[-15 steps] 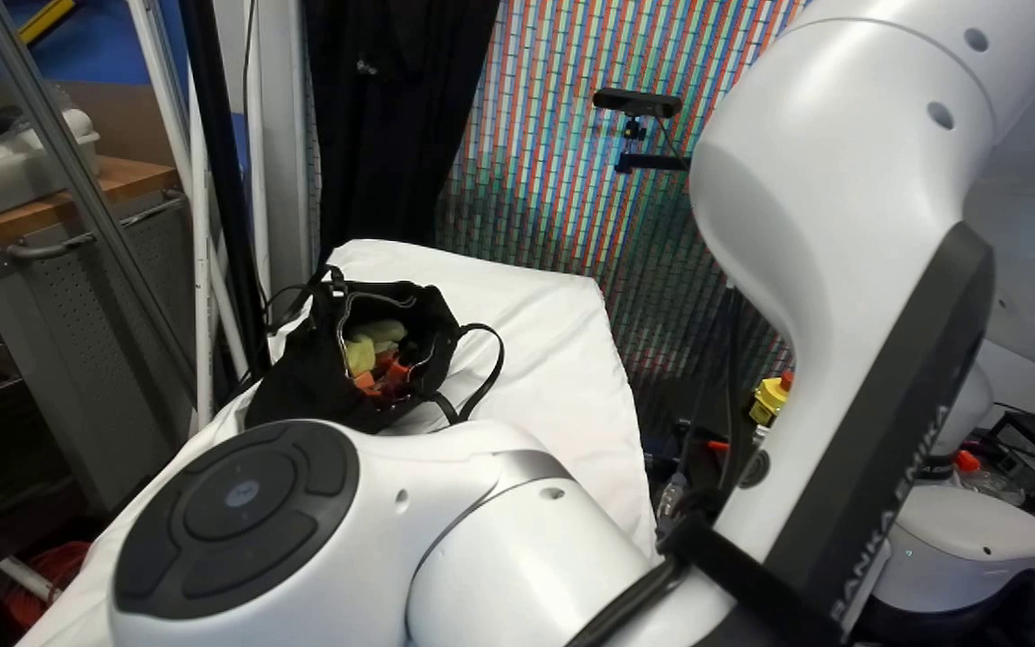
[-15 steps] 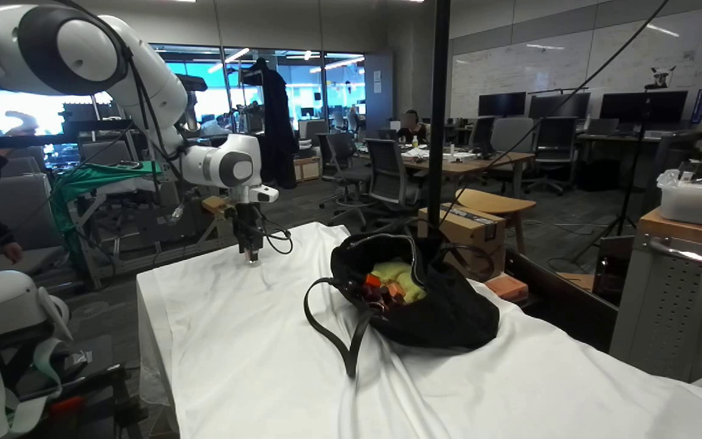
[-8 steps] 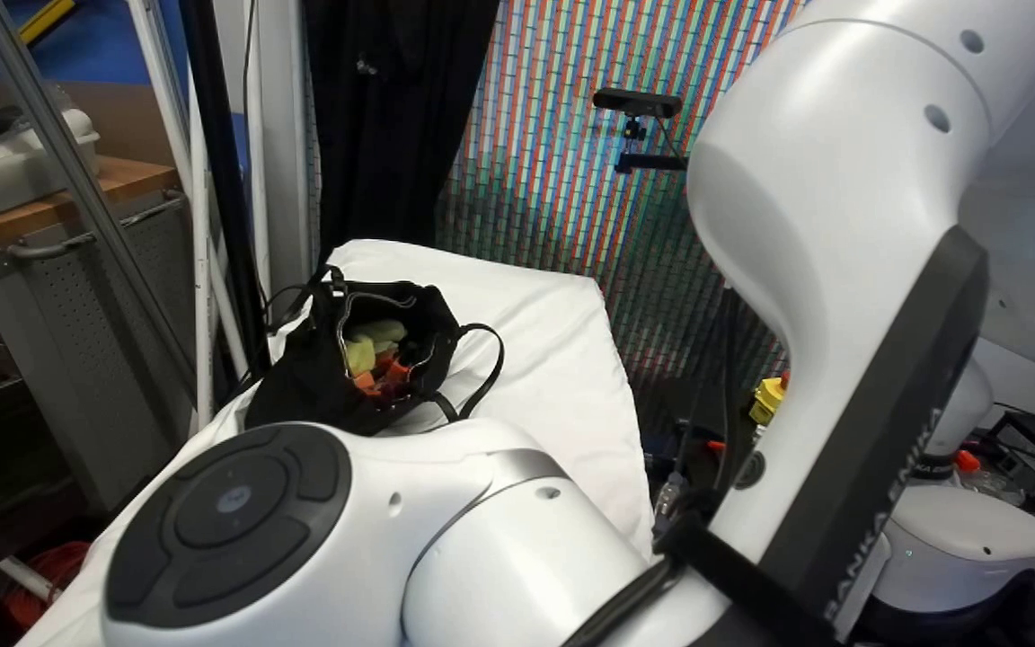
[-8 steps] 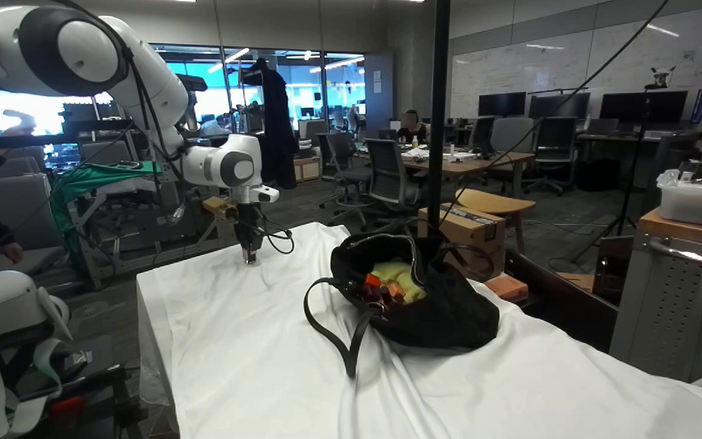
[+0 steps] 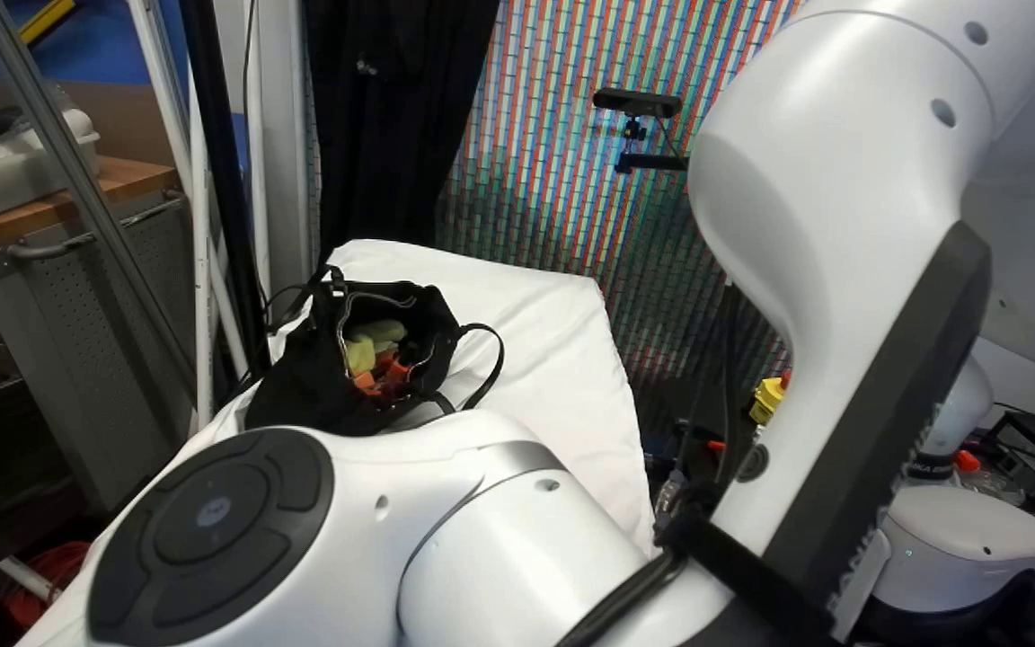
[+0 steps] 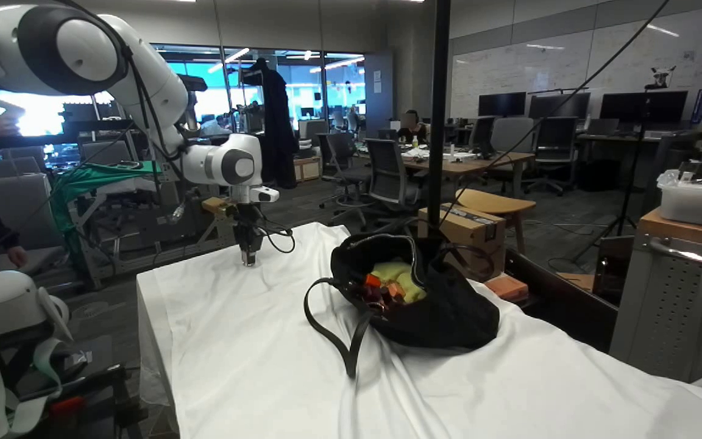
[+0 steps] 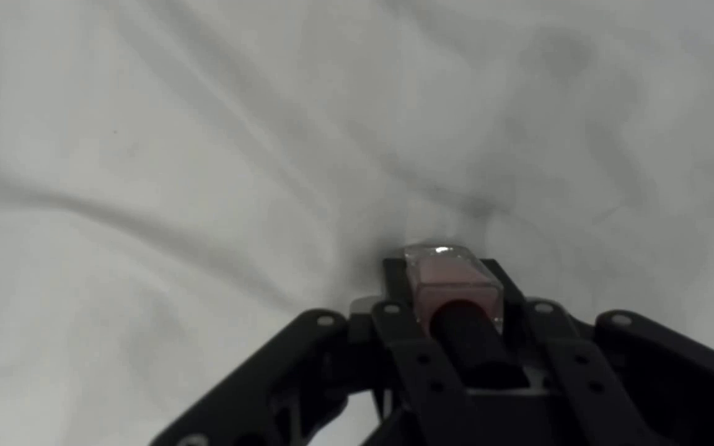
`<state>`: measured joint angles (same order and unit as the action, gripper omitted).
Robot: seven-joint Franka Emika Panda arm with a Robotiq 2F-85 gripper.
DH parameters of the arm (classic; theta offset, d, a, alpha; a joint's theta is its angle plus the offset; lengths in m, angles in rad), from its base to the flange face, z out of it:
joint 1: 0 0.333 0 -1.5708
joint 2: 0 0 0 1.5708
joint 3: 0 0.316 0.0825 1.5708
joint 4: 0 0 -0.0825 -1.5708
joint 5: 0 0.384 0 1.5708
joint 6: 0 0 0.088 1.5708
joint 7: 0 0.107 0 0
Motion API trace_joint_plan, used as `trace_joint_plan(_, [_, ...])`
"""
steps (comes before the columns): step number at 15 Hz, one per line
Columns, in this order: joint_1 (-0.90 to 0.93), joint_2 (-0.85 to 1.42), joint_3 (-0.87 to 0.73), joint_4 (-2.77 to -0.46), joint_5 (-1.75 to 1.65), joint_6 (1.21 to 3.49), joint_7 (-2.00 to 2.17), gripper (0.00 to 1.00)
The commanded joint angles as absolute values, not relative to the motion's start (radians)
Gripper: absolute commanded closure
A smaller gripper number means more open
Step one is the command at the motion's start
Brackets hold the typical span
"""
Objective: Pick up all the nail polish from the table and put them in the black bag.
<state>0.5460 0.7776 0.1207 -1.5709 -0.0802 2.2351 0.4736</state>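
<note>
Pink nail polish (image 7: 454,286); black bag (image 6: 448,314); white-draped table (image 6: 253,347)

Bright windows (image 6: 305,73) stand behind grey chairs (image 6: 386,167) on dark floor (image 6: 299,210).

In an exterior view we have bag (image 6: 439,311) on table (image 6: 235,347) right of centre, gripper (image 6: 248,256) left of it; wrist view, nail polish (image 7: 455,282) between jaws.
</note>
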Motion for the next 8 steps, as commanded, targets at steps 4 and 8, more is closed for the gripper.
trace_joint_plan(4, [0.53, 0.691, 0.065, -1.62, -0.149, 2.152, 0.478, 0.85])
trace_joint_plan(8, [0.485, 0.63, 0.038, -1.668, -0.183, 2.155, 0.471, 0.85])
